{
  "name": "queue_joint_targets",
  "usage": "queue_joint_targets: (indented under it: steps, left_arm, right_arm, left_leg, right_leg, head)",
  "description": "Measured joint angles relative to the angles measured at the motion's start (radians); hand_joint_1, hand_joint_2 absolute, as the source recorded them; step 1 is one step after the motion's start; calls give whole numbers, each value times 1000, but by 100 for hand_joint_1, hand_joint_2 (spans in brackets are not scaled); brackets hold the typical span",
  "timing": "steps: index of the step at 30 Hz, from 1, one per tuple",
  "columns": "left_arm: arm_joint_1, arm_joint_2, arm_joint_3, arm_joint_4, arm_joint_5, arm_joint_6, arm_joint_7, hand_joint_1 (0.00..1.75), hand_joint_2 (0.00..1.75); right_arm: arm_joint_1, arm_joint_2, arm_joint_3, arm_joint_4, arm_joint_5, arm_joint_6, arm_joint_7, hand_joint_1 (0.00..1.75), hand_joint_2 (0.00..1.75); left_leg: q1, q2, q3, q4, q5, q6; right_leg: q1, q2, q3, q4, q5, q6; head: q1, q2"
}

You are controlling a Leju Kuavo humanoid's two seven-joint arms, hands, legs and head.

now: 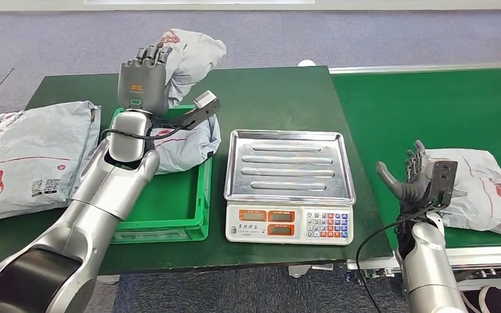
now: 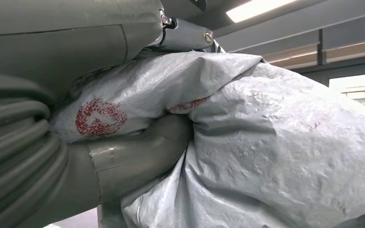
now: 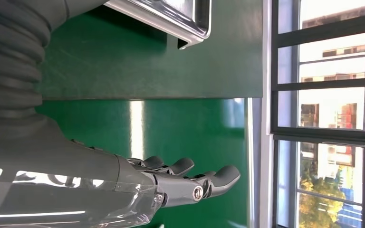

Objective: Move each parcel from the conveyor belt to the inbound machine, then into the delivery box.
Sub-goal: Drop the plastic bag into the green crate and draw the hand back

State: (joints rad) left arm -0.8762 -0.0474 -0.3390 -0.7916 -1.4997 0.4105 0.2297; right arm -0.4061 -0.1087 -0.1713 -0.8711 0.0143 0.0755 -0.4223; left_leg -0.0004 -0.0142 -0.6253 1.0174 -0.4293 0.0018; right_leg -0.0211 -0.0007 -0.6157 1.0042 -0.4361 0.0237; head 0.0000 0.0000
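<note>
My left hand [image 1: 145,78] is raised over the far end of the green delivery crate [image 1: 169,225] and grips a crumpled grey parcel [image 1: 192,52]. In the left wrist view the thumb [image 2: 138,152] presses into this parcel [image 2: 275,142]. A second grey parcel [image 1: 186,147] lies in the crate under my forearm. On the conveyor belt [image 1: 430,104] lies another grey parcel [image 1: 479,189], with my right hand [image 1: 412,175] open just beside its left edge. In the right wrist view that hand [image 3: 185,183] has its fingers stretched out over the belt, holding nothing.
The weighing scale [image 1: 290,225] with its bare steel tray [image 1: 290,163] stands between crate and belt; the tray's corner [image 3: 171,14] is in the right wrist view. A large flat grey parcel [image 1: 29,160] lies on the table left of the crate.
</note>
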Motion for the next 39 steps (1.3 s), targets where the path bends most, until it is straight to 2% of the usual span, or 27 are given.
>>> queue_joint_targets:
  steps: [3, 6, 10, 14, 17, 20, 31, 39]
  left_arm:
    - [66, 41, 37, -55, 21, 31, 6, 175, 175]
    - [193, 105, 99, -137, 90, 72, -22, 175, 175]
    - [423, 161, 208, -282, 155, 86, -70, 175, 175]
    - [685, 167, 254, -456, 260, 101, -152, 0, 175]
    - [840, 157, 250, -575, 357, 139, -198, 0, 175]
    - [889, 153, 233, -644, 462, 148, -255, 0, 175]
    - [886, 144, 204, -684, 681, 81, -405, 0, 175]
    - [776, 143, 204, -612, 1017, -56, -555, 0, 175]
  right_arm:
    - [15, -1, 0, -31, -2, 6, 3, 0, 175]
    - [36, -10, 0, -71, -13, 14, 18, 0, 175]
    - [61, -41, 0, -117, -45, 20, 31, 0, 175]
    - [124, -93, -3, -194, -119, 6, 45, 0, 175]
    - [179, -134, -15, -249, -164, 8, 53, 0, 175]
    - [183, -149, -18, -265, -169, 3, 45, 0, 175]
    - [64, -171, 33, -201, -169, -23, 24, 0, 175]
    - [-98, -189, 137, -49, -197, -25, -1, 0, 175]
  left_leg:
    - [0, 3, 1, -1, -1, -1]
    - [0, 9, 5, -2, -4, -4]
    - [0, 11, 6, -2, -7, -4]
    - [0, 9, 7, -2, -12, -1]
    - [-1, 8, 6, 0, -15, 0]
    - [-1, 9, 6, 0, -17, 1]
    - [0, 9, 9, 0, -14, 0]
    - [0, 7, 9, 0, -11, -1]
  right_leg:
    - [0, 3, 0, 0, 0, 0]
    - [0, 8, 0, 0, -2, -3]
    - [0, 11, -1, 0, -5, -5]
    - [0, 7, 2, -1, -10, -3]
    - [-1, 6, 3, -1, -13, -2]
    - [-1, 7, 3, -2, -13, -2]
    - [0, 6, 7, -1, -11, -2]
    - [1, 5, 7, -1, -10, -2]
  head:
    - [0, 0]
    - [0, 0]
    - [0, 0]
    - [0, 0]
    - [0, 0]
    - [0, 0]
    - [0, 0]
    - [0, 0]
